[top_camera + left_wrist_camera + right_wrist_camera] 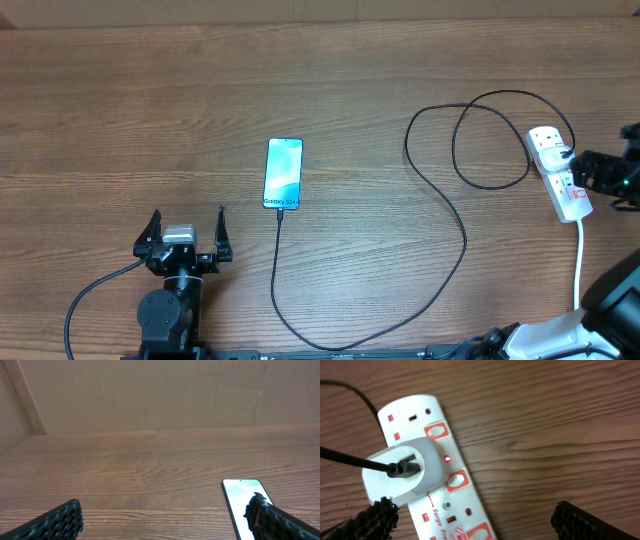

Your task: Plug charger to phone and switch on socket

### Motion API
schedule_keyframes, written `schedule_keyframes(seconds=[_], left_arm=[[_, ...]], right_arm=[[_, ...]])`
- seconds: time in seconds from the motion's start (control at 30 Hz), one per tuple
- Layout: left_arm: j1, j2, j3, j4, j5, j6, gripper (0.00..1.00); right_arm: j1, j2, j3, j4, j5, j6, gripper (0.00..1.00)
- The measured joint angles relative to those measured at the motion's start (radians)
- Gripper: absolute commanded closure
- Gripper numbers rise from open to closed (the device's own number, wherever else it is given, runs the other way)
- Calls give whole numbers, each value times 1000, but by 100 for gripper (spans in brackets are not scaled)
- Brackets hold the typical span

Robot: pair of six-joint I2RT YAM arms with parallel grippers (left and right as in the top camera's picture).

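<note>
The phone [283,174] lies flat mid-table with its light-blue screen lit, and it also shows at the lower right of the left wrist view [240,496]. The black charger cable [455,215] meets the phone's near edge, loops right and ends at a white adapter [402,472] plugged into the socket [558,170]. Beside the adapter a small red light [447,458] glows on the socket [437,415]. My right gripper [586,178] hovers open over the socket, its fingers [590,522] wide apart. My left gripper [188,215] stands open and empty, near and left of the phone.
The socket's white cord [580,255] runs toward the near right edge, past the right arm's base [560,335]. A cardboard wall [150,395] stands behind the wooden table [150,100]. The charger cable sweeps close to the near edge between the two arms.
</note>
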Motion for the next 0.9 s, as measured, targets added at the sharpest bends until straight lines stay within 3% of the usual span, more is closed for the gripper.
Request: schedule_keyframes(seconds=[0.27, 0.47, 0.73, 0.9], left_arm=[[0, 0, 0, 0, 0, 0, 0], [0, 0, 0, 0, 0, 0, 0], [0, 0, 0, 1, 0, 0, 0], [0, 0, 0, 1, 0, 0, 0]], right_arm=[[-48, -205, 0, 1, 0, 0, 0], [-1, -341, 0, 2, 0, 0, 0], [206, -515, 0, 1, 1, 0, 0], [431, -660, 0, 2, 0, 0, 0]])
